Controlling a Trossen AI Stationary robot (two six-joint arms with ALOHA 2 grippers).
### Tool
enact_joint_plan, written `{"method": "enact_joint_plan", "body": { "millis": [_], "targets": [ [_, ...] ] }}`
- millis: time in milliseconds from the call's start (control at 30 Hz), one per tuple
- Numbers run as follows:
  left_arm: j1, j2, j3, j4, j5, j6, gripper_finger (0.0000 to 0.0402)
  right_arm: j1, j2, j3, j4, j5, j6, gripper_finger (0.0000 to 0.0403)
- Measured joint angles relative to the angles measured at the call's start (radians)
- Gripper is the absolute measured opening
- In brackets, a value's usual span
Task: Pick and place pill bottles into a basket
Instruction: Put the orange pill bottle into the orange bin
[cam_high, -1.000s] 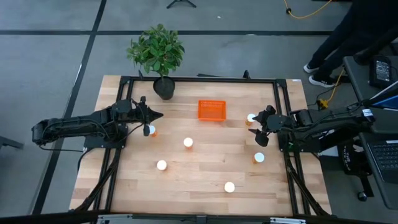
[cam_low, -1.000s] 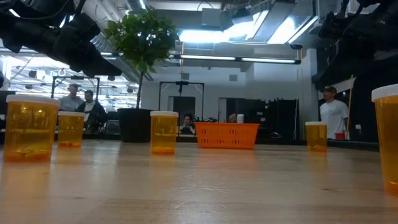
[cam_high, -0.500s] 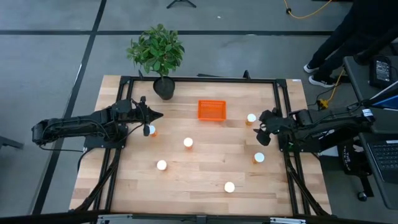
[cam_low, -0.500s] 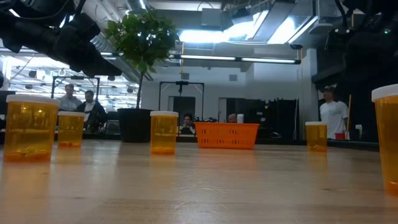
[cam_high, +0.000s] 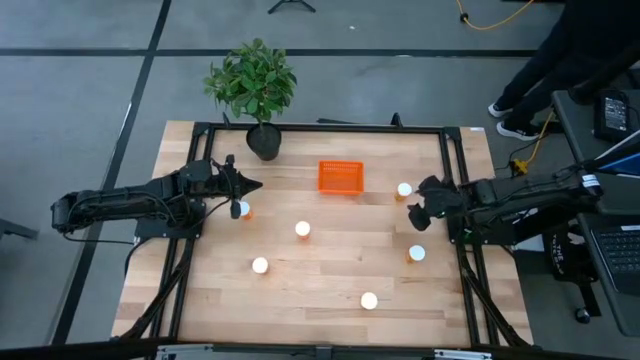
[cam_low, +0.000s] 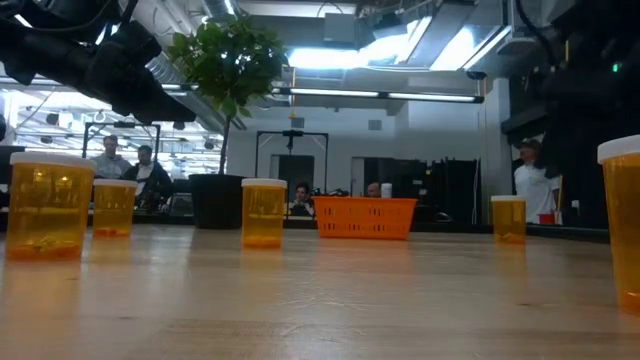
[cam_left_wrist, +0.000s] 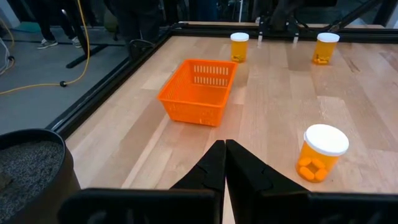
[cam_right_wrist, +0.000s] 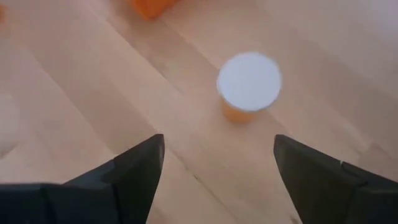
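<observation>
Six pill bottles stand upright on the wooden table: far right (cam_high: 404, 189), right (cam_high: 417, 253), near (cam_high: 369, 300), middle (cam_high: 302, 229), near left (cam_high: 260, 265) and left (cam_high: 240, 209). The orange basket (cam_high: 340, 177) rests at the far middle. My right gripper (cam_high: 414, 205) is open and empty above the table, just near of the far-right bottle (cam_right_wrist: 249, 84), which shows ahead of its spread fingers (cam_right_wrist: 140, 168). My left gripper (cam_high: 250, 186) is shut and empty, above the table beside the left bottle. It faces the basket (cam_left_wrist: 199, 90) and the middle bottle (cam_left_wrist: 320, 152).
A dark plant pot (cam_high: 264, 141) stands at the far left corner and shows in the left wrist view (cam_left_wrist: 31, 168). A black frame (cam_high: 320, 128) runs around the table. People stand in the room behind, and a person's legs (cam_high: 560, 60) are past the far right corner.
My right gripper has drawn slightly toward the table's right edge and has come down, its arm filling more of the low view. Its fingers stay open. The bottles and basket have not moved.
</observation>
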Motion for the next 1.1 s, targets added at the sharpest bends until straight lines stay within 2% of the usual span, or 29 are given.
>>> {"method": "enact_joint_plan", "body": {
  "millis": [133, 367, 533, 800, 1100],
  "targets": [
    [0.000, 0.000, 0.000, 0.000, 0.000, 0.000, 0.0006, 0.000, 0.028, -0.083, 0.107, 0.016, 0.000, 0.0304],
    [0.000, 0.000, 0.000, 0.000, -0.004, -0.001, 0.0006, 0.001, 0.053, -0.148, 0.217, 0.082, 0.003, 0.0304],
    [0.000, 0.000, 0.000, 0.000, -0.008, -0.001, 0.0006, 0.000, 0.073, -0.179, 0.253, 0.166, -0.004, 0.0304],
    [0.000, 0.000, 0.000, 0.000, -0.008, -0.001, 0.0006, -0.009, 0.093, -0.226, 0.420, 0.170, -0.136, 0.0304],
    [0.000, 0.000, 0.000, 0.000, -0.008, -0.001, 0.0006, -0.059, 0.136, -0.234, 0.469, 0.185, -0.188, 0.0304]
  ]
}}
